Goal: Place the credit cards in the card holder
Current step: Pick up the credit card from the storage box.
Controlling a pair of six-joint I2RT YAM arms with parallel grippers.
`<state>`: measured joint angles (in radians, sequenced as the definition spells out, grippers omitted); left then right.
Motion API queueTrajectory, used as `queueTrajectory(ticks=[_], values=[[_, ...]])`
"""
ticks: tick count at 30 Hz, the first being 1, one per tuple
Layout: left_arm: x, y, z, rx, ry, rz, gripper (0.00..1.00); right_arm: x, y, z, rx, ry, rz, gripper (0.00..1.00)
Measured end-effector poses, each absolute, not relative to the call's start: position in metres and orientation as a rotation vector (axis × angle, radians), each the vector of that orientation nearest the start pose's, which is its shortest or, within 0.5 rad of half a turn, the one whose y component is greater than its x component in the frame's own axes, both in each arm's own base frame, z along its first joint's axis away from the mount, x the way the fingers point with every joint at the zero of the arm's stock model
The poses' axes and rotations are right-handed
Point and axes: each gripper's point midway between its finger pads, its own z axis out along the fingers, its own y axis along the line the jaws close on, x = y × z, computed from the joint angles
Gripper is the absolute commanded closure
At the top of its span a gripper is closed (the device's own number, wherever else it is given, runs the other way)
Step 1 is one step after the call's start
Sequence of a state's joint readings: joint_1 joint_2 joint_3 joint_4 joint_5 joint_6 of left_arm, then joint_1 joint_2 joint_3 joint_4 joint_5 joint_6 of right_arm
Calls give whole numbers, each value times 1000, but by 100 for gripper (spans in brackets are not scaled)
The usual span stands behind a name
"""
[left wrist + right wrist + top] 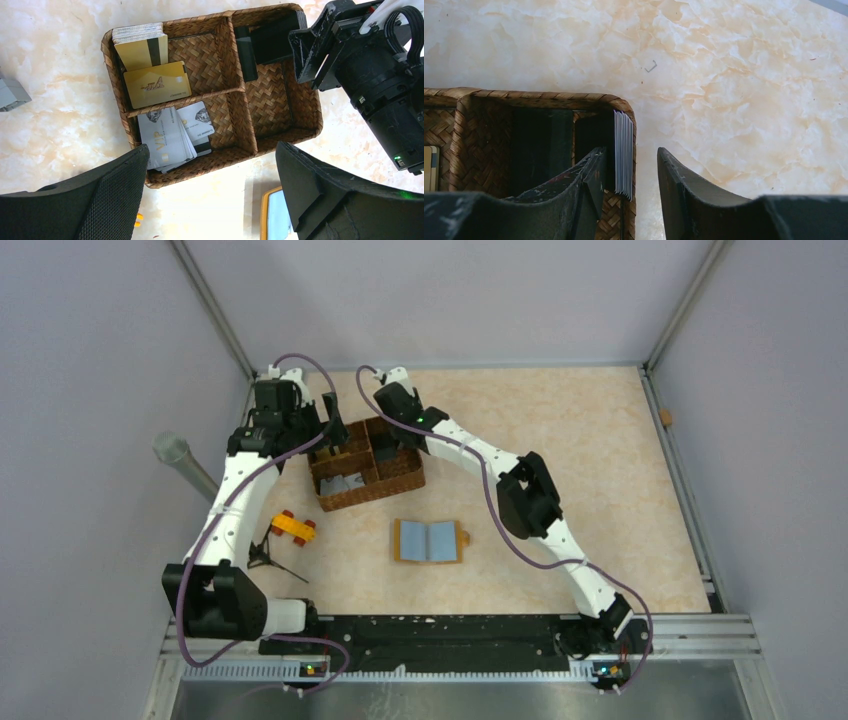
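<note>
credit cards (162,137) in the woven basket (200,172), grey ones marked "vip"

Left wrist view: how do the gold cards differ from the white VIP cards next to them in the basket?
Colour: the gold cards are yellow-gold, the white VIP cards pale grey-white. Pose: most gold cards stand stacked on edge with one lying face up beside them; the white VIP cards lie in a loose fan. Place: each group has its own compartment. Shared: both sit in the basket, not in the card holder.
</note>
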<state>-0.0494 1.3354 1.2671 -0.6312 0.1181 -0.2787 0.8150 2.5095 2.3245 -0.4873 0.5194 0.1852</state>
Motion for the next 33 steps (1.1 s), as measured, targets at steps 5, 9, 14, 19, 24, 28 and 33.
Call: queueTrajectory(ticks=[5, 9, 14, 19, 24, 28, 33], values=[[368, -51, 224, -198, 2274, -312, 1, 497, 410, 108, -400, 2104, -4, 59], [368, -51, 224, -196, 2275, -317, 1, 497, 410, 108, -400, 2104, -4, 60], [368, -53, 224, -192, 2275, -326, 1, 497, 411, 108, -403, 2104, -5, 62], [367, -53, 224, -191, 2276, -332, 1, 496, 412, 108, -405, 2103, -4, 63], [367, -54, 224, -193, 2276, -335, 1, 495, 413, 108, -415, 2100, -9, 64], [367, -54, 224, -193, 2276, -335, 1, 494, 413, 108, -416, 2099, -9, 65], [367, -54, 224, -191, 2276, -339, 1, 494, 414, 108, -417, 2099, -10, 67]])
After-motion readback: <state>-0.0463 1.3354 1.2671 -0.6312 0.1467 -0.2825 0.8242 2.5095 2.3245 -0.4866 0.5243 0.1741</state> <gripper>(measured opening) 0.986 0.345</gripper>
